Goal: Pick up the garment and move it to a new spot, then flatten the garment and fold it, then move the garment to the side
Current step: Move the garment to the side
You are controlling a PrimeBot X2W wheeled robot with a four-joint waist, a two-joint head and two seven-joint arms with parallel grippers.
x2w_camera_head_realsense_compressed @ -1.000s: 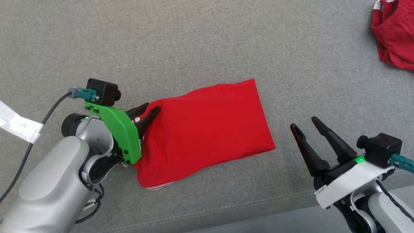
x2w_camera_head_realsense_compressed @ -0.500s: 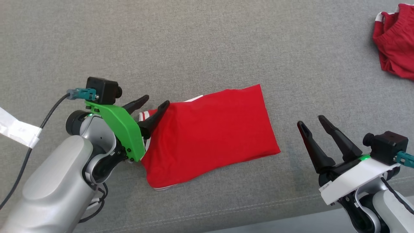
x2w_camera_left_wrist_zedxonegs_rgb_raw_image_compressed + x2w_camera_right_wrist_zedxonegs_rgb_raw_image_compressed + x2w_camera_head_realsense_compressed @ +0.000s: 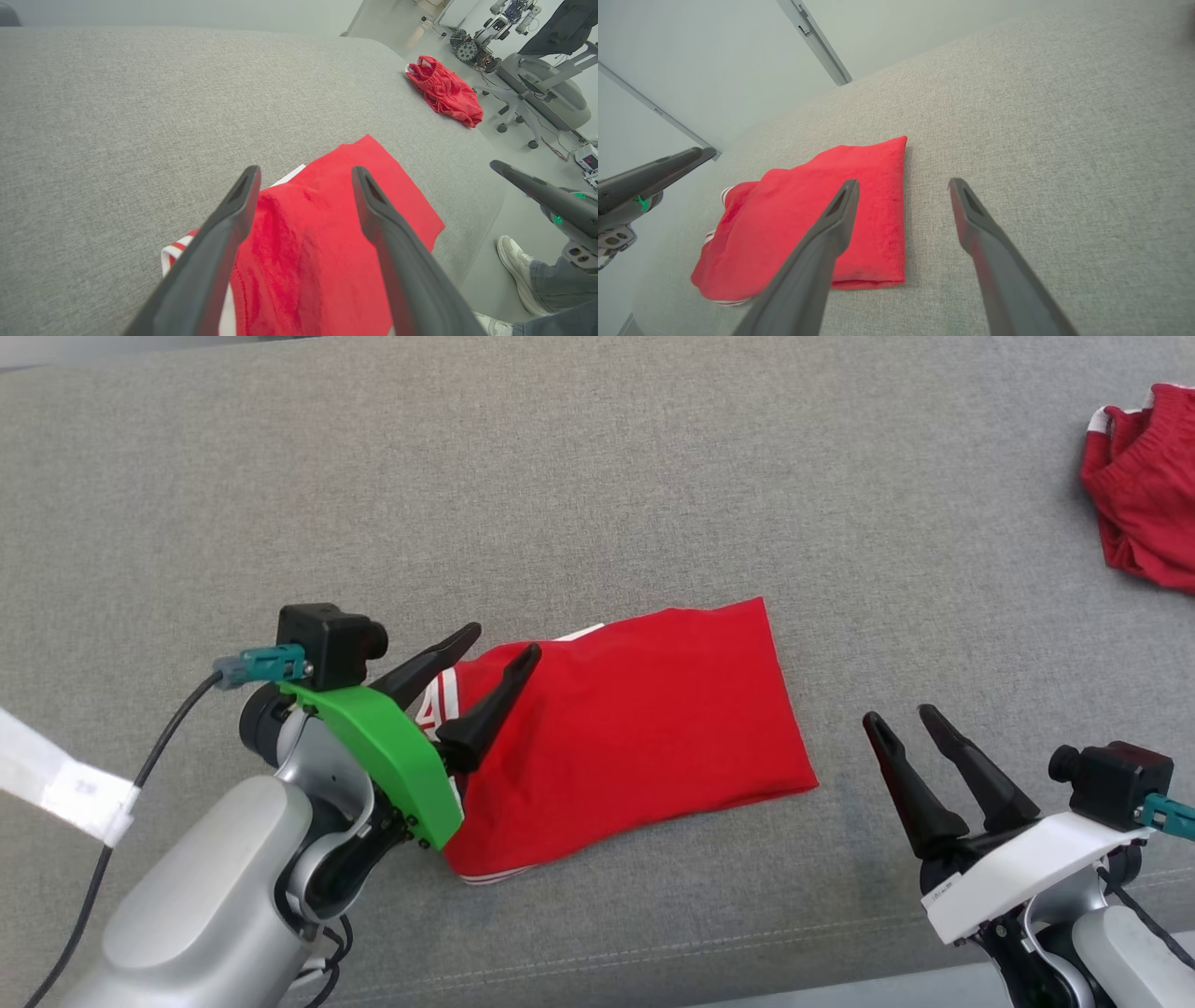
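Head view cuts off a crumpled red garment with a gathered waistband (image 3: 1144, 513) at the right edge, well apart from everything else on the grey woven fabric surface (image 3: 597, 476). The task's garment (image 3: 635, 709), bright red and folded into a flat oblong, lies near the middle of that surface, slightly slanted. Its near left corner is in view just past the lower end of the green bracket (image 3: 392, 756) on the left arm. White markings at its left end sit partly behind a dark finger and are too broken up to read; a thin red-and-white striped edge peeks out underneath.

The left gripper (image 3: 502, 639) is spread wide over that left end and pinches nothing. Whether a fingertip brushes the cloth I cannot tell. The right gripper (image 3: 899, 715) is parted too and empty, over bare fabric to the right of the folded piece, clear of it. In the left wrist view a person's pale shoe (image 3: 514, 256) stands on the floor past the surface's edge.
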